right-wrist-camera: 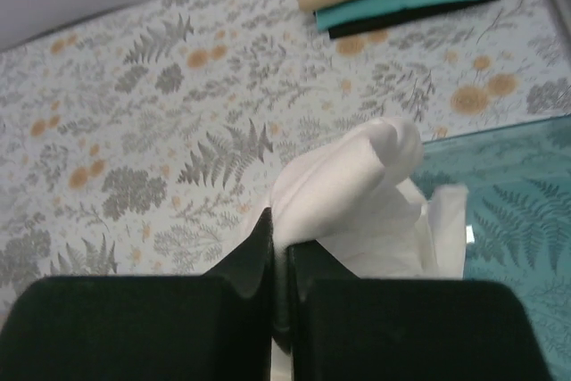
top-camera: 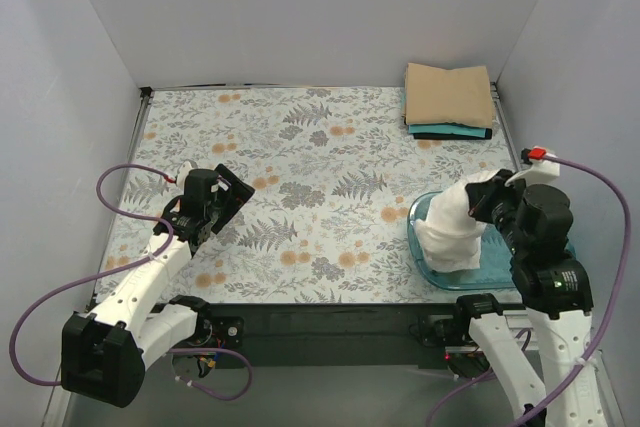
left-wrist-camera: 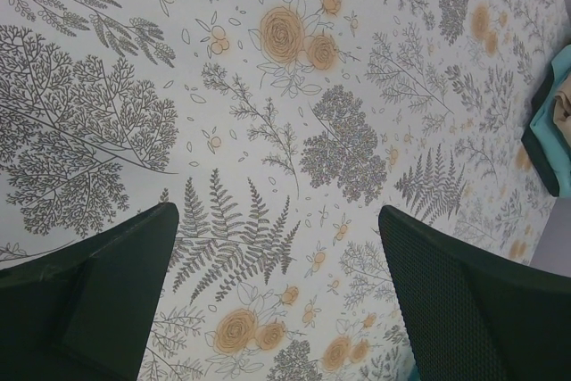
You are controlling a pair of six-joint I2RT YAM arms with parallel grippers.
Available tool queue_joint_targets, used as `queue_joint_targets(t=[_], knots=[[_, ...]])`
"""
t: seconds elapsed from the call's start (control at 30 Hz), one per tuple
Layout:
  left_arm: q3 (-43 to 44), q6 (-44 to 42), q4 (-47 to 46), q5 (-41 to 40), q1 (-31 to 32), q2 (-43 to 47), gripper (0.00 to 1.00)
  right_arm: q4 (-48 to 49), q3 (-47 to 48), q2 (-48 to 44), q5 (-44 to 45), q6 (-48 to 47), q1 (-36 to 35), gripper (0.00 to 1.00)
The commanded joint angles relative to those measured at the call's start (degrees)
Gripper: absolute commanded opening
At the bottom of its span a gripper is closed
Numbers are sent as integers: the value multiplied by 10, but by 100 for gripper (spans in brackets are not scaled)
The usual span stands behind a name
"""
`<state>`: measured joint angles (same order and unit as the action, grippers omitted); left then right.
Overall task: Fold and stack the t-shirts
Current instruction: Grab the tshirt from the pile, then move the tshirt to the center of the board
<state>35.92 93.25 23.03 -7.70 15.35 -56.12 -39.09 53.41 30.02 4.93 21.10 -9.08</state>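
Observation:
My right gripper (top-camera: 490, 205) is shut on the off-white t-shirt (top-camera: 452, 227) and holds it bunched, hanging over the clear blue tub (top-camera: 500, 272) at the near right. In the right wrist view the cloth (right-wrist-camera: 348, 198) is pinched between my closed fingers (right-wrist-camera: 241, 265), with the gripper (right-wrist-camera: 282, 243) just below it. A folded stack sits at the far right corner, a tan shirt (top-camera: 449, 94) on top, a teal shirt (top-camera: 448, 130) and a black shirt (top-camera: 470, 135) under it. My left gripper (top-camera: 232, 199) is open and empty above the floral cover, fingers (left-wrist-camera: 107, 292) wide apart.
The floral table cover (top-camera: 300, 197) spans the work area, enclosed by white walls on three sides. The stack's teal and black edges show at the right edge of the left wrist view (left-wrist-camera: 546, 144). Purple cables loop beside both arm bases.

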Motion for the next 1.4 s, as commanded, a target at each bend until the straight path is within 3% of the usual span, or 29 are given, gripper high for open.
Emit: queue_joint_targets(t=[0.0,0.2,0.43,0.57,0.67,0.8,1.13,1.27,1.37], knots=[[-9,-5,-16,7,2,8,95,70,79,7,81,12,0,1],[-6,-10,-18,22,2,0,95,238,88,27,51,18,-1,1],[-14,-6,-18,28,2,22,95,334,214,180,-50,16,0,1],[-19,-4,-20,29,2,33,95,385,338,304,-221,46,0,1],[-21,-4,-22,30,2,30,95,486,391,380,-324,122,-12,1],[-19,-5,-23,33,2,23,95,503,488,474,-342,140,-52,1],[-17,-3,-24,45,2,14,95,503,622,629,-317,129,-172,1],[-14,2,-8,54,2,22,95,503,632,659,-320,108,-213,1],[-16,9,13,45,2,39,95,501,581,659,-317,99,-212,1]])
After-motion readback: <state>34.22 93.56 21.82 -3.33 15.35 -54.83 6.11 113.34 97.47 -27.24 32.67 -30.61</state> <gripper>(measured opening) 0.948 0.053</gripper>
